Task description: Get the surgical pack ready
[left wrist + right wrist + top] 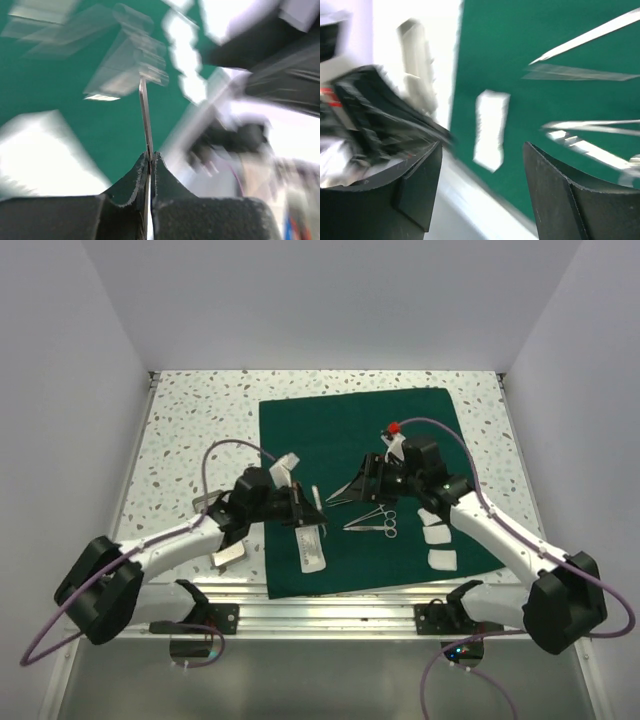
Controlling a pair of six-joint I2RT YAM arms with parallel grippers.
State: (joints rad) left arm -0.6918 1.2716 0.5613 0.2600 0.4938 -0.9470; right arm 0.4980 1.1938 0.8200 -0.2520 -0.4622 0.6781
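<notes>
Our left hand [150, 159] pinches a slim steel tool [144, 112] over the cloth [340, 425], seemingly to put it in the metal case; our right hand [481, 150] hangs spread, empty.

No words, numbers or signs can be read in any view. The clear packet [310, 550] just beside the left gripper [303, 508] looks too small from above for any print to be read. Both wrist views are too blurry to read anything on the things near the fingers.
</notes>
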